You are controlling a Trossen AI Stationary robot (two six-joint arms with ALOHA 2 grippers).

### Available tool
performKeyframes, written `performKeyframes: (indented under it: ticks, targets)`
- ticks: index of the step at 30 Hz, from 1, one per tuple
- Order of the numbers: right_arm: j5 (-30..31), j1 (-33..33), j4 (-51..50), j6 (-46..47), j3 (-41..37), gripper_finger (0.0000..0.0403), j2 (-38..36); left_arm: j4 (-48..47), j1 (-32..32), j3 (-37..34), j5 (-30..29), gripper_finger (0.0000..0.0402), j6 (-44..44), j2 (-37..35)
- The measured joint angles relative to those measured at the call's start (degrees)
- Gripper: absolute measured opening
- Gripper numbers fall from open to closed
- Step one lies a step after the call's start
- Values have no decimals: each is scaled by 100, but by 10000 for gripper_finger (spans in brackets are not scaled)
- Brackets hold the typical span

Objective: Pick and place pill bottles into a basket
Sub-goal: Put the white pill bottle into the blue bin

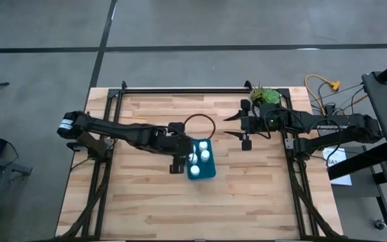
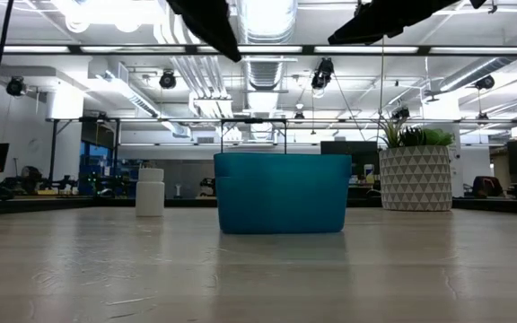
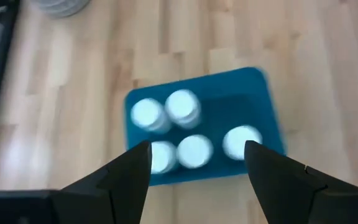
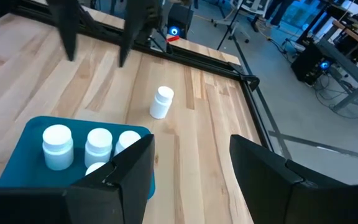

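The teal basket stands at mid-table and also shows in the low view. Several white pill bottles stand upright inside it. One more bottle stands upright on the table beside the basket, to its left in the low view; my left arm hides it in the high view. My left gripper is open and empty, pointing down above the basket's left side, and also shows in its wrist view. My right gripper is open and empty, held above the table right of the basket, and also shows in its wrist view.
A white patterned pot with a green plant stands at the far right of the table and also shows in the low view. A black cable loop lies behind the basket. Bare wood lies toward the near edge.
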Motion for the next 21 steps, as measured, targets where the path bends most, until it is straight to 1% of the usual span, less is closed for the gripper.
performKeyframes:
  ticks: [3, 5, 11, 14, 21]
  targets:
    - [0, 0, 6, 0, -6, 203, 0, -57, -1, -202, -525, 238, -45, -119]
    - [0, 0, 4, -1, -18, 203, 0, -263, 3, -299, -719, 238, -167, -167]
    - [0, 0, 6, -39, -31, 203, 0, -637, 10, -568, -792, 238, -463, -212]
    - [0, 0, 9, -39, -34, 203, 0, -715, 10, -707, -792, 238, -413, -212]
    - [0, 0, 11, -42, -41, 203, 0, -1302, 10, -992, -787, 238, -124, -309]
